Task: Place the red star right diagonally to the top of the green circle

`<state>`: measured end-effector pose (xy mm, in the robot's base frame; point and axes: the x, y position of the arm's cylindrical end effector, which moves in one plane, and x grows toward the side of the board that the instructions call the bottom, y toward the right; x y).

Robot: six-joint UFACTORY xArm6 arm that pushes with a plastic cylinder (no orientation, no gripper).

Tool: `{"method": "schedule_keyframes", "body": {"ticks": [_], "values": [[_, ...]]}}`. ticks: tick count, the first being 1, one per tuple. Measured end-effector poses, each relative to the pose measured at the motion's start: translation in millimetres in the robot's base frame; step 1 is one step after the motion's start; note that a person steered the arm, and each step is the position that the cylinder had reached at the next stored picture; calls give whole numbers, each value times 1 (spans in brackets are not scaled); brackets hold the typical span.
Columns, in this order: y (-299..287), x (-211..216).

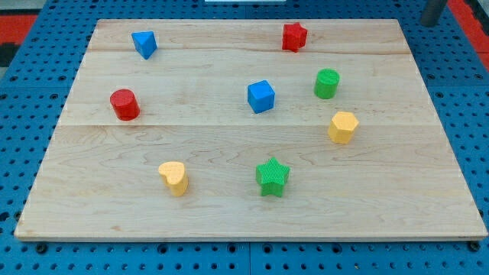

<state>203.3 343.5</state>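
The red star (294, 37) lies near the view's top, right of centre, on the wooden board (229, 206). The green circle (326, 83) stands below it and a little to the right. The star is up and left of the circle, with a gap between them. A dark rod (433, 12) shows at the view's top right corner, beyond the board's edge; my tip (432, 24) is far right of the red star and touches no block.
A blue cube (260, 96) is left of the green circle. A yellow hexagon (343, 127) is below the circle. A green star (272, 177), a yellow heart (174, 178), a red circle (124, 105) and a blue triangle (144, 43) lie elsewhere.
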Motion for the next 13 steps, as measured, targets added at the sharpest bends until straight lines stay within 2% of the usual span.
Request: {"method": "schedule_keyframes", "body": {"ticks": [5, 6, 7, 9, 10, 11, 13], "values": [[0, 4], [-4, 19], [-25, 60], [-158, 96], [-253, 99], [-321, 86], [-310, 22]]}}
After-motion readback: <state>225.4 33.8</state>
